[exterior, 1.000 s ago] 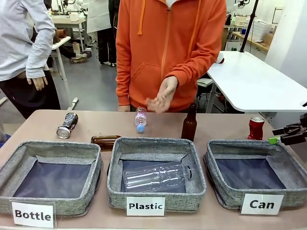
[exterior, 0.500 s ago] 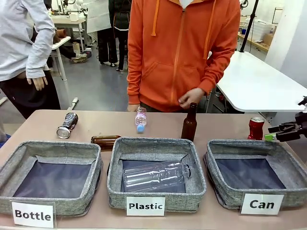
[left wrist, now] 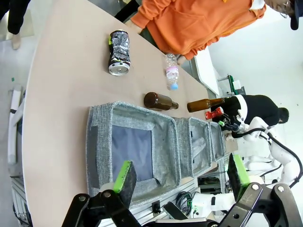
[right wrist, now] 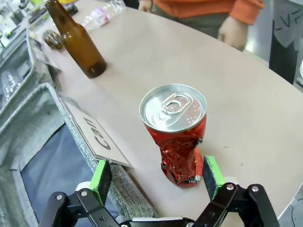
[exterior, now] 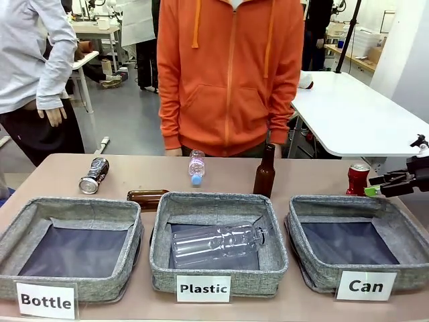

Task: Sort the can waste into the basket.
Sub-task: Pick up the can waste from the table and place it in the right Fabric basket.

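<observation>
brown bottle (exterior: 264, 176) near red can (exterior: 357, 180)

You can read three white labels. The Can label (exterior: 365, 286) is on the basket (exterior: 410, 231) just beside the right gripper (exterior: 374, 190) jaws. The Plastic label (exterior: 203, 288) is on the next basket (exterior: 161, 235), and the Bottle label (exterior: 45, 300) is on the farthest basket (exterior: 20, 225).

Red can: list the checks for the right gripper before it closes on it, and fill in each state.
1. Right gripper open: ok, the green pads stand wide apart.
2. Red can upright on the table: ok, though its lower half is crumpled.
3. Can centred between the pads: not ok, it sits close to one pad.
4. Gripper far enough forward around the can: cannot tell.
5. Person's hand out of the way: ok, it is at the far table edge, apart from the can.
6. Basket labelled "Can" ready to receive: ok, its dark lining is bare.
</observation>
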Controlling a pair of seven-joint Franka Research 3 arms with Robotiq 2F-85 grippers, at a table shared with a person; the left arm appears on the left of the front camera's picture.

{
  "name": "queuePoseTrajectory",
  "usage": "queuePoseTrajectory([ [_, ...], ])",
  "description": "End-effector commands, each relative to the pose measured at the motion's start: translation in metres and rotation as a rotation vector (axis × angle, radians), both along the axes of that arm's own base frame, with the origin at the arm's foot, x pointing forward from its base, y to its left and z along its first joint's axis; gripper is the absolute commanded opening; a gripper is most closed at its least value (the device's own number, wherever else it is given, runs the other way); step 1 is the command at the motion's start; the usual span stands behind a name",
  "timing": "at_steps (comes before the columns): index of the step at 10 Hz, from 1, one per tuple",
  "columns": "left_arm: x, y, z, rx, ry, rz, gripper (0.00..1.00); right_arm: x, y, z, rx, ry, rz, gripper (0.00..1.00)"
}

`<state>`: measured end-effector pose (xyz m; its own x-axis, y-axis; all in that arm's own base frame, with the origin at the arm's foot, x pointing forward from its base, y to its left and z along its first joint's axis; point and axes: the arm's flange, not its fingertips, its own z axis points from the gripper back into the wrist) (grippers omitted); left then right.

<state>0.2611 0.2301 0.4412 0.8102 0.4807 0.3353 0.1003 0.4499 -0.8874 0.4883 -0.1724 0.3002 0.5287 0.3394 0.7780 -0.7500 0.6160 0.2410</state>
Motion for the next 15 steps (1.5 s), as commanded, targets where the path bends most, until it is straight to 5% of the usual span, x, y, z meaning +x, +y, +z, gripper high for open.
queuePoseTrajectory([
  [1, 0.002, 0.001, 0.001, -0.007, -0.029, -0.002, 1.0, 0.012, -0.001, -0.001, 0.06, -0.047, -0.01, 1.0],
  [11, 0.002, 0.001, 0.001, -0.007, -0.029, -0.002, 1.0, 0.032, 0.006, -0.027, 0.052, -0.122, -0.035, 1.0],
  [15, 0.002, 0.001, 0.001, -0.007, -0.029, -0.002, 1.0, 0.035, 0.009, -0.031, 0.098, -0.211, -0.07, 1.0],
])
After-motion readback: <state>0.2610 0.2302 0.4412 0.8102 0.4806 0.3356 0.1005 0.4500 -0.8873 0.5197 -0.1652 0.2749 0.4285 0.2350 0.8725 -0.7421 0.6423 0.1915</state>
